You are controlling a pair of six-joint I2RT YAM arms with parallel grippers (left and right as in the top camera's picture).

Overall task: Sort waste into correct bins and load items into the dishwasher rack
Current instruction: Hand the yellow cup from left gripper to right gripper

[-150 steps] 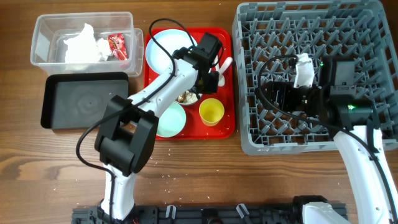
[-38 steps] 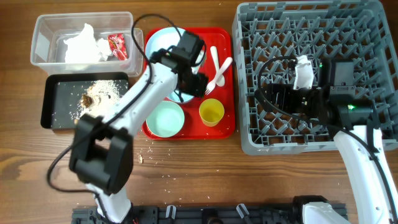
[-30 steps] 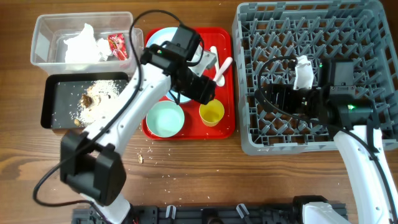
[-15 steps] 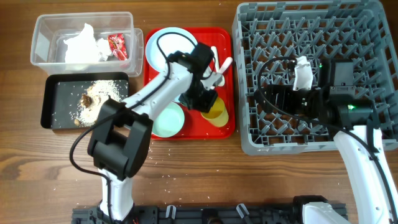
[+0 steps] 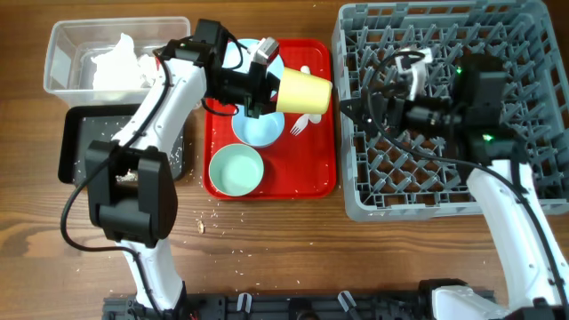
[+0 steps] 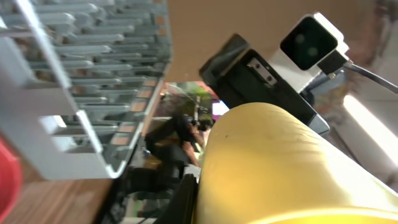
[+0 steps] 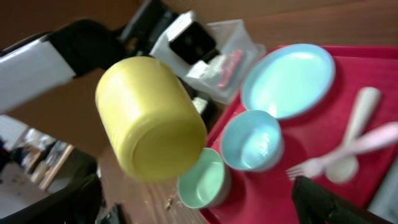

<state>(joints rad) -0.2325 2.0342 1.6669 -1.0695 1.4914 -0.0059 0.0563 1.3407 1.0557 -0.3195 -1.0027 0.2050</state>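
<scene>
My left gripper point(image 5: 268, 85) is shut on the small yellow cup point(image 5: 305, 89) and holds it on its side above the red serving tray point(image 5: 320, 173). The cup fills the left wrist view point(image 6: 280, 168) and also shows in the right wrist view point(image 7: 149, 118). My right gripper point(image 5: 356, 108) is open and empty over the left edge of the grey dishwasher rack point(image 5: 533, 53), facing the cup. A pale blue plate point(image 7: 289, 78), one bowl point(image 5: 259, 127), a mint bowl point(image 5: 236, 169), a white fork point(image 7: 348, 152) and a spoon point(image 7: 357, 124) lie on the tray.
A clear tub point(image 5: 62, 49) at the back left holds a crumpled white napkin point(image 5: 116, 62) and a red wrapper point(image 7: 230, 62). The black tray point(image 5: 71, 142) with crumbs sits in front of it, partly hidden by my left arm. Crumbs lie on the wooden table.
My left gripper has taken the yellow cup off the red tray, lifted it and turned it sideways toward the rack. My right gripper has moved left to the rack's edge. Scraps went into the black tray.
</scene>
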